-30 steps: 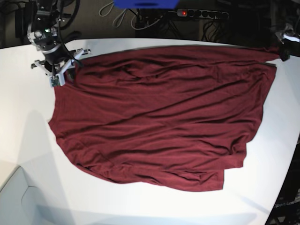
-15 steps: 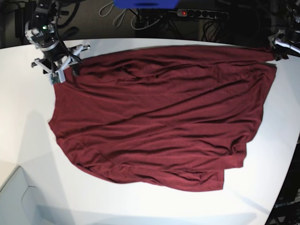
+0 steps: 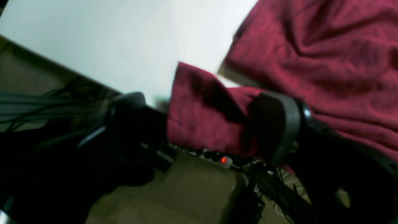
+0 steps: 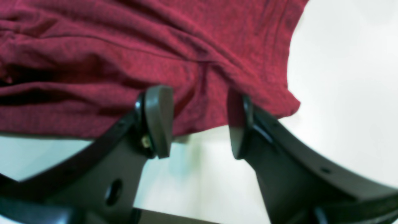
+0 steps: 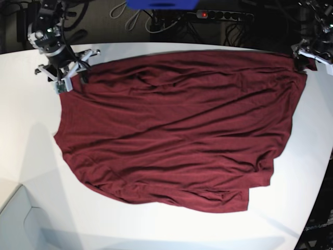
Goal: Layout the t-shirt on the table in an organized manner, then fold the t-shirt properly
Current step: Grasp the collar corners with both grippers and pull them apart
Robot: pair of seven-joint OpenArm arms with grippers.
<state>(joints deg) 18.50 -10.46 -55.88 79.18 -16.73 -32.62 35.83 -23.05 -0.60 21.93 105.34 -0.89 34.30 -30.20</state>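
White table (image 5: 31, 172) under a spread burgundy t-shirt (image 5: 177, 130), cable clutter dark beyond the far edge. Right gripper (image 4: 199, 124) spread apart at one far corner, fabric edge between the fingers but unpinched, probably just let go. Left gripper (image 3: 214, 124) wide, a folded corner bunched between its pads, likely for tugging flat. Wrinkled all over, hem rumpled along the near edge.
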